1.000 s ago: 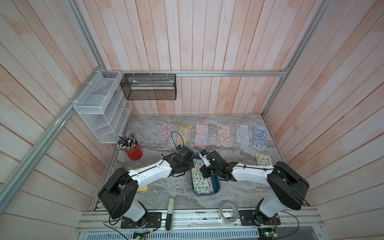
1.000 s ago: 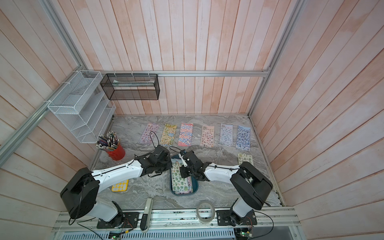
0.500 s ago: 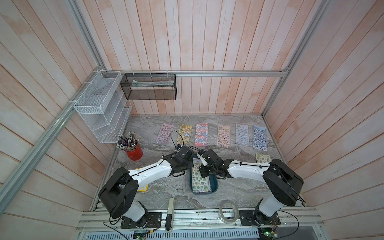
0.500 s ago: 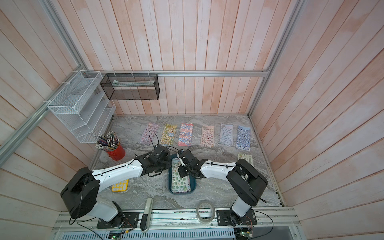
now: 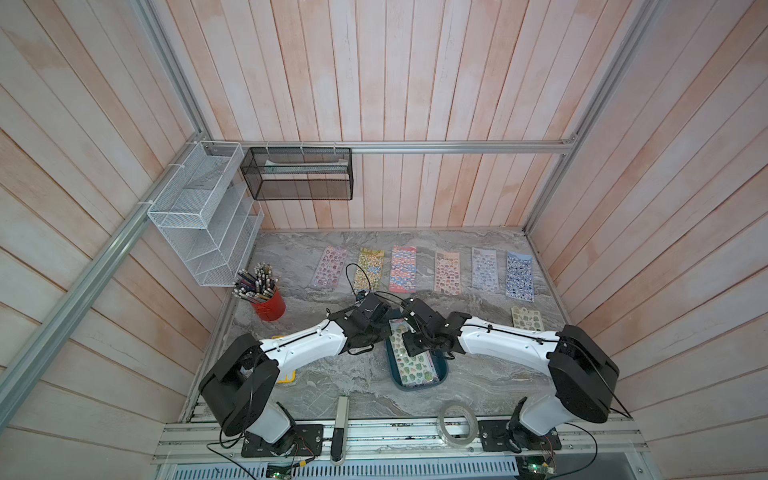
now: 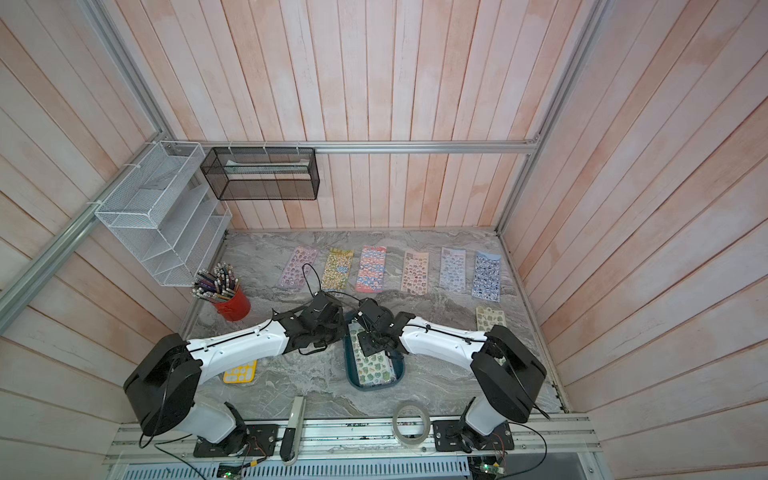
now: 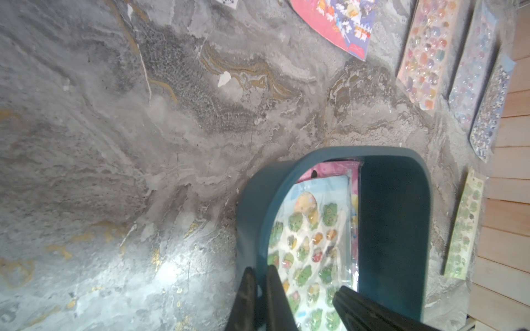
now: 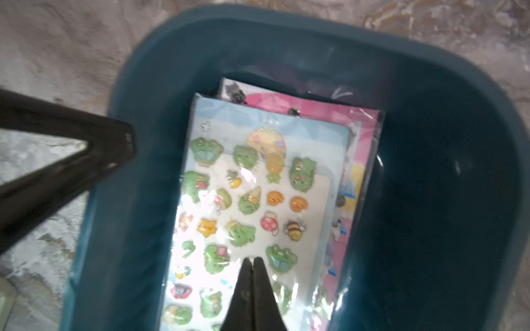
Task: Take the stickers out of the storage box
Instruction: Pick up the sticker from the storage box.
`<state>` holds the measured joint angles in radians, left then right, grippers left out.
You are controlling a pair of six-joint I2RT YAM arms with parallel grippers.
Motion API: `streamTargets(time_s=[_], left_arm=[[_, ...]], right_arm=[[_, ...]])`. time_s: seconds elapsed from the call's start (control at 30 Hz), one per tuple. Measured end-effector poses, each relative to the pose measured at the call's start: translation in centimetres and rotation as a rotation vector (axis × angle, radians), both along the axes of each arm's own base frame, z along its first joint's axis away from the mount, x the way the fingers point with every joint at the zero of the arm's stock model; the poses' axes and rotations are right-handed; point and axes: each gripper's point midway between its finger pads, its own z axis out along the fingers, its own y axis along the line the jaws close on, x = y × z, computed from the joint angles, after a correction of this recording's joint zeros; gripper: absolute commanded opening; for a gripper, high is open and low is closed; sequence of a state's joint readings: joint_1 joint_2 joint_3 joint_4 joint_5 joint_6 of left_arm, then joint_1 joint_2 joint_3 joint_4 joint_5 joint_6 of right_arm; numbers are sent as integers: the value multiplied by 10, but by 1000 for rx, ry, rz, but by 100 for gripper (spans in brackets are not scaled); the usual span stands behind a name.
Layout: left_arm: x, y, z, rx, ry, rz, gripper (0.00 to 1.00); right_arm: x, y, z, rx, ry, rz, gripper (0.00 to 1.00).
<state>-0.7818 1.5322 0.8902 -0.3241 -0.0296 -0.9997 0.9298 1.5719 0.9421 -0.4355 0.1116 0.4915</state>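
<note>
left gripper (image 7: 259,270) clamped on the storage box (image 7: 393,229) side wall, one finger inside, one outside. right gripper (image 8: 253,259) tips together over the top frog sheet (image 8: 258,186) of the stickers (image 5: 409,365) stacked in the box, contact unclear; pink sheet (image 8: 358,137) under it. box sits mid table (image 5: 332,386), toward front edge. six more sheets (image 5: 403,274) along far edge, a green sheet (image 5: 527,319) near right edge.

the stickers (image 8: 252,200) are gleaming in glossy clear sleeves. the storage box (image 8: 430,200) is showing smooth matt plastic, the table (image 7: 114,143) veined stone.
</note>
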Motion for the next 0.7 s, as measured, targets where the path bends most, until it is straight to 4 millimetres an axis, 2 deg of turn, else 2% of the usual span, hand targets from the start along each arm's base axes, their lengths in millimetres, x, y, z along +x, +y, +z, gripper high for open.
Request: streamTargets(time_s=[0.17,0.27,0.53,0.63,0.7], left_arm=[[0,0,0,-2,1,3,0],[0,0,-1,-8,0,8,0],[0,-1,-1,-19,-2,13,0],[1,0,-1,-13,-8,17,0],[1,0,-1,-10,-10,19,8]], right_arm=[[-5,-15,-25,-75,44,-60,0],[-5,-12,-29,-59,53,-73,0],[-15,39,-28,194,142,17,0],[-15,49,-29,236,166,36,0],[-14,54,-30,259,176,44,0]])
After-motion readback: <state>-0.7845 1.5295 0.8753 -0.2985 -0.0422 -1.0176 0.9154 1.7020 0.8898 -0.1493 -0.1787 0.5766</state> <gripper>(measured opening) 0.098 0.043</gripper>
